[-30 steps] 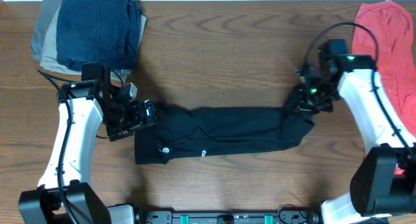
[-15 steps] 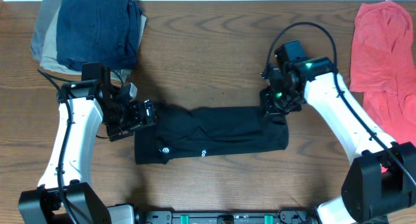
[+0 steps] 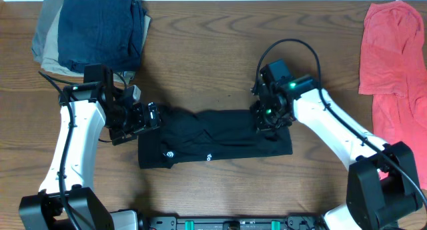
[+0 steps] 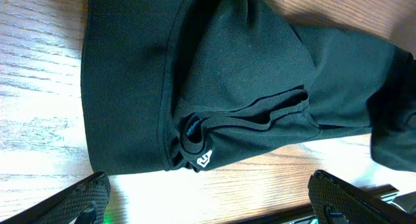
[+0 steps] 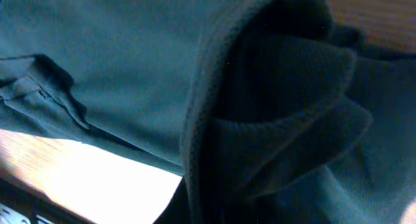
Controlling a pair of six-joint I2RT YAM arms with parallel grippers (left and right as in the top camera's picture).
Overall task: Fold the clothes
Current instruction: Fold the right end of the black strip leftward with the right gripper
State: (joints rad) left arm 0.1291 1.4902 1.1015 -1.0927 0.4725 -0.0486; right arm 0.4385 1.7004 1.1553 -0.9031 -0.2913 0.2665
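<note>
The clothes (image 3: 213,145) are lying as one long black band across the near middle of the table (image 3: 220,63), running left to right. The white logo marks (image 3: 171,153) are showing toward the left end. The right end is looking bunched, with the hem rolling into loose pleats in the right wrist view.

I'm reading the fabric as a light, limp, fine knit with no stiffness. It's likely going to sag and drag rather than hold a crease, with the layers sliding on each other a little. Not fragile. Best hold, I'm judging, is a hemmed edge or corner, pinching all the layers together. A pinch mid-panel would probably be lifting only the top layer.

My right gripper (image 3: 265,122) is sitting on the right end of the band, touching the fabric. Cloth is filling its camera and hiding the fingers, so I can't tell how far the jaws are apart, but they're holding the cloth.

My left gripper (image 3: 152,117) is hovering at the far left corner of the garment. Its jaws are spread fully wide and gripping nothing, with cloth lying beneath.

Further out, a navy and khaki stack (image 3: 100,30) is sitting far left and a red-pink shirt (image 3: 393,50) is lying at the right edge, both well apart from the black piece.
</note>
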